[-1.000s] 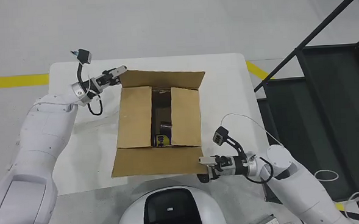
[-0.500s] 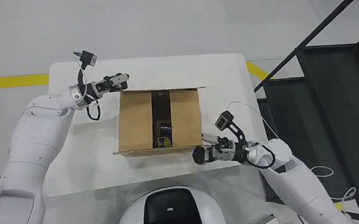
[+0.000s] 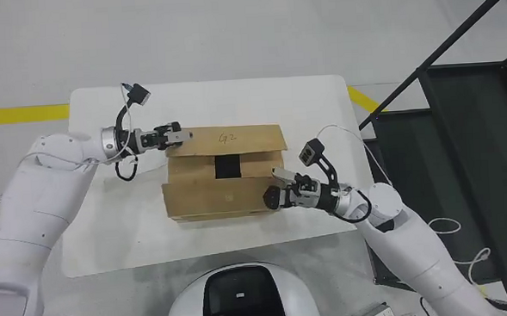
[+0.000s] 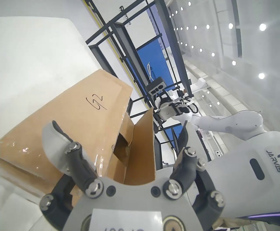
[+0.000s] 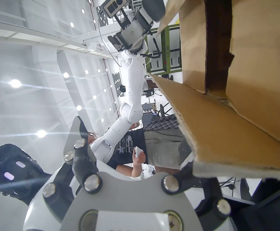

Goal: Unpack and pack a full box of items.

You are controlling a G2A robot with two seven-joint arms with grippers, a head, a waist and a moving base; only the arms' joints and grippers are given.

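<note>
The cardboard box [image 3: 224, 172] sits at the middle of the white surface [image 3: 102, 226], well in from every edge. Its two long flaps are folded in almost shut, leaving a small dark square opening [image 3: 228, 166] between them. The far flap [image 3: 235, 140], on the side toward the surface's far edge, carries a handwritten mark. The left hand [image 3: 182, 134] is at the box's corner nearest the surface's far left corner, with its fingers spread wide and gripping nothing, one finger [image 4: 57, 140] over the far flap. The right hand [image 3: 277, 188] is at the box's end facing the surface's right edge. It is likewise spread open and clamps nothing, and the near flap [image 3: 217, 194] meets it edge-on beside one finger.
</note>
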